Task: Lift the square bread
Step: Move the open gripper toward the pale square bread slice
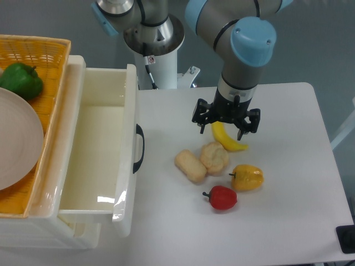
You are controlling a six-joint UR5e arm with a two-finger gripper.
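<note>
My end effector [226, 125] hangs wide and empty above the banana [227, 139], so I judge I'm in the approach. The square bread [190, 166] lies on the table [288, 221], touching the bread roll [214, 157]; next I must shift over it and descend.

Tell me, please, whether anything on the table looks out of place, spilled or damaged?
Nothing stands out. The square bread, bread roll, yellow pepper, red pepper and banana lie intact in a loose cluster, with nothing spilled. The gripper hangs above the banana. The white drawer stands pulled open.
</note>
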